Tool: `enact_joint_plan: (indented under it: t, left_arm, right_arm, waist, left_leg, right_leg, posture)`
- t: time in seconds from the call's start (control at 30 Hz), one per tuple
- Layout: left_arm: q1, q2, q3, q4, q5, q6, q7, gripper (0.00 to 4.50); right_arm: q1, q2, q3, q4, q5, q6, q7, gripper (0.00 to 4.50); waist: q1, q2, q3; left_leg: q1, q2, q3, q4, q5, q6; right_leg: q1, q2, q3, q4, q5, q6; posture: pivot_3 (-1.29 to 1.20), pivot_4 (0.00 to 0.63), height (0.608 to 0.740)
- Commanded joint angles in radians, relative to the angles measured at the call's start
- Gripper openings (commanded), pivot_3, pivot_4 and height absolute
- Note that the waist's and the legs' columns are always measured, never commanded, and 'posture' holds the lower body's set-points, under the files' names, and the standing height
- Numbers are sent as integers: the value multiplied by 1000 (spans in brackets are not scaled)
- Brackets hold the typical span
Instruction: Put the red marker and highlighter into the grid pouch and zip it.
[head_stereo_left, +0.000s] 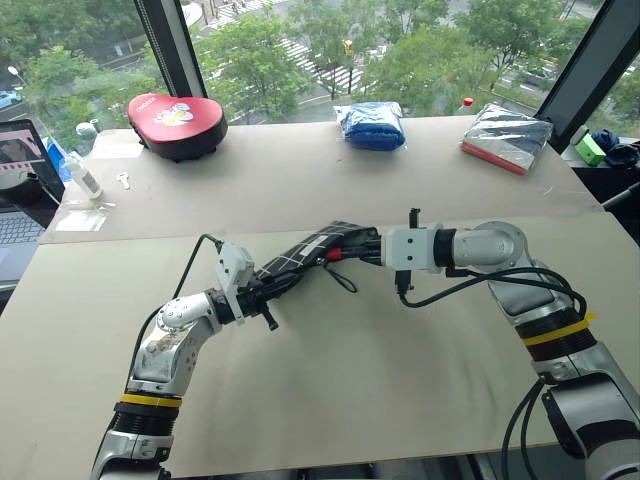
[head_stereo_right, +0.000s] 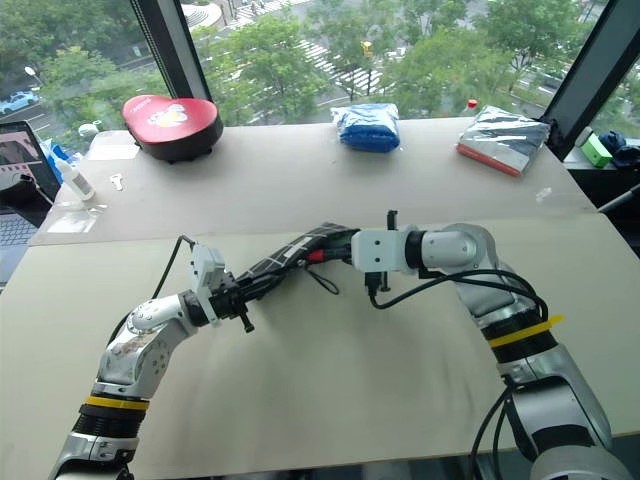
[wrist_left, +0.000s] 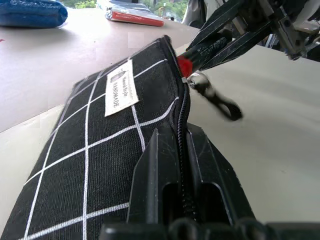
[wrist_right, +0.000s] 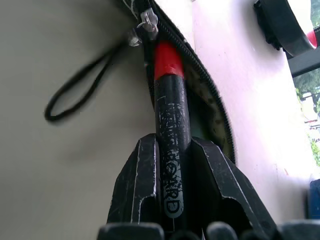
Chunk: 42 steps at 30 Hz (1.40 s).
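Nearest the camera, the left gripper (head_stereo_left: 262, 296) is clamped fully shut on one end of the grid pouch (head_stereo_left: 305, 255), its fingers pinching the fabric along the zipper line and holding the pouch lifted clear of the table (head_stereo_left: 330, 390). Soft cloth: it sags and would fold if held at one point only, so a grip at the seam end, close to the zipper, looks soundest.

Beyond it, the right gripper (head_stereo_left: 365, 247) is closed narrowly around the black barrel of the red marker (wrist_right: 167, 107), jaws parted only by the barrel's thickness. Its red tip sits at the open mouth of the pouch, beside the zipper slider and its cord pull (wrist_right: 80, 85). Marker judged light, rigid and smooth; a mid-barrel hold leaves the front free to enter, though it could slip lengthwise if pushed against fabric.

Highlighter: not located.

Farther back on the table: a red case (head_stereo_left: 176, 122), a blue bag (head_stereo_left: 371, 125) and a silver packet (head_stereo_left: 506, 135), well apart from the work.
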<state>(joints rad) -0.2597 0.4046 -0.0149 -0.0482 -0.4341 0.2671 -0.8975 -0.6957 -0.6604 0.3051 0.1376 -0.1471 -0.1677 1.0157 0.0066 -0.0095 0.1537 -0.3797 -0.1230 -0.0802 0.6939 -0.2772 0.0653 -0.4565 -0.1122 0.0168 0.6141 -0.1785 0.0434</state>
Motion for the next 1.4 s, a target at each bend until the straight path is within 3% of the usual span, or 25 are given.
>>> enact_joint_plan:
  t: [0.03,0.3,0.8,0.87,1.03,1.27,1.37,1.4]
  left_arm:
    - [3,4,6,-50,-22,3,-8,0]
    - [2,4,10,-55,-28,9,-9,0]
    - [-18,-3,0,-49,-36,24,-25,0]
    - [-19,-4,2,-51,-37,25,-23,0]
    - [-11,-1,11,-54,-38,25,-19,0]
    - [-5,-8,16,-55,-43,30,-4,0]
    - [-9,-15,25,-49,-49,40,17,0]
    - [-12,-14,28,-44,-47,40,23,0]
  right_arm:
    - [-36,-19,-21,30,-27,-57,-24,530]
    - [-75,-18,-11,98,-56,-134,-40,530]
    - [-138,233,119,157,-157,-333,-147,530]
    - [-128,234,118,162,-140,-324,-125,1552]
    - [-152,207,68,207,-128,-307,-137,3069]
    - [-164,126,4,227,-26,-336,-85,3069]
    - [-135,93,-54,144,140,-201,20,3069]
    - [-110,56,-79,81,226,-63,84,3069]
  waist:
    - [-1,0,0]
    - [-3,0,0]
    - [-20,0,0]
    - [-20,0,0]
    - [-20,0,0]
    - [-20,0,0]
    - [-20,0,0]
    - [-20,0,0]
  left_leg:
    - [0,0,0,0,0,0]
    - [0,0,0,0,0,0]
    - [0,0,0,0,0,0]
    - [1,0,0,0,0,-1]
    - [1,0,0,0,0,-1]
    - [1,0,0,0,0,-1]
    - [0,0,0,0,0,-1]
    - [0,0,0,0,0,-1]
  right_leg:
    - [0,0,0,0,0,0]
    - [0,0,0,0,0,0]
    - [0,1,0,1,0,0]
    - [-1,1,0,2,0,0]
    - [0,1,0,1,0,0]
    - [-1,1,0,2,0,0]
    - [0,1,0,1,0,0]
    - [0,1,0,1,0,0]
  posture:
    - [0,150,740]
    - [0,150,740]
    - [0,150,740]
    - [0,150,740]
    - [0,150,740]
    - [0,150,740]
    - [0,150,740]
    - [0,150,740]
